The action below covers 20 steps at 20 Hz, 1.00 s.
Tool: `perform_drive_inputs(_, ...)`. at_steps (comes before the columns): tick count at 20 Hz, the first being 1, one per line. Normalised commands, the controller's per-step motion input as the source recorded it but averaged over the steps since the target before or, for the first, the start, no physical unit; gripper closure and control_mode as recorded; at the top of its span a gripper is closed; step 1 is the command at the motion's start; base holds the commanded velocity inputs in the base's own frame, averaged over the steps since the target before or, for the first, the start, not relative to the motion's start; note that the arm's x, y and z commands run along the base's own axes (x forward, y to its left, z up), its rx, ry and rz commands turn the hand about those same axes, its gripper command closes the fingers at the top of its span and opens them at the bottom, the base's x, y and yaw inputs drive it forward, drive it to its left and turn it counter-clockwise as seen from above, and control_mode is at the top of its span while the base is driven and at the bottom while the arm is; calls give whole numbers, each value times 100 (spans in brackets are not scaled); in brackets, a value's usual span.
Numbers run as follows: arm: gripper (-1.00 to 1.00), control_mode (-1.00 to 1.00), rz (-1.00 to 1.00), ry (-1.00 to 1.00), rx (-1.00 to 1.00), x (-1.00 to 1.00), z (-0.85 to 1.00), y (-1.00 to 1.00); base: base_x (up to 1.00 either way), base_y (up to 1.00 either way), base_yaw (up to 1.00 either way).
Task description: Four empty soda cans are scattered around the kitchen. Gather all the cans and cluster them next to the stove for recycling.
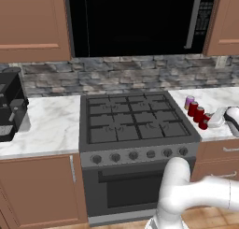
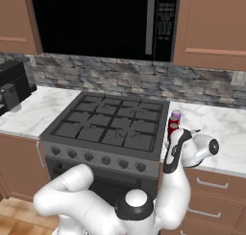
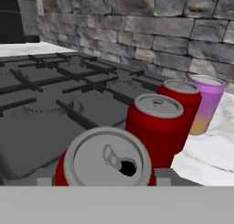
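Note:
Four soda cans stand in a row on the counter just right of the stove. Farthest back is the purple-pink can, then a red can, then a second red can. The nearest red can sits between my fingertips, top up. My gripper is shut on it from the counter side. From the left base the same row runs from the purple-pink can to the front red can, with my gripper at its right. From the right base my hand hides the front cans.
A black microwave hangs over the stove. A black coffee machine stands on the left counter. White marble counter stretches right of the cans, backed by a stone wall. Wooden cabinets sit above and below.

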Motion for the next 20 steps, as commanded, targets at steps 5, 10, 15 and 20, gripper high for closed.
perform_drive_inputs(5,100,-100,2,0,-9,-1,-34,6,0,0,0)
perform_drive_inputs(10,-100,-100,1,0,-13,-16,-32,14,0,0,0)
perform_drive_inputs(15,-100,-100,0,-6,-11,-39,-2,-3,0,0,0)
perform_drive_inputs(20,-100,-100,0,-6,-7,-32,0,-21,0,0,0)
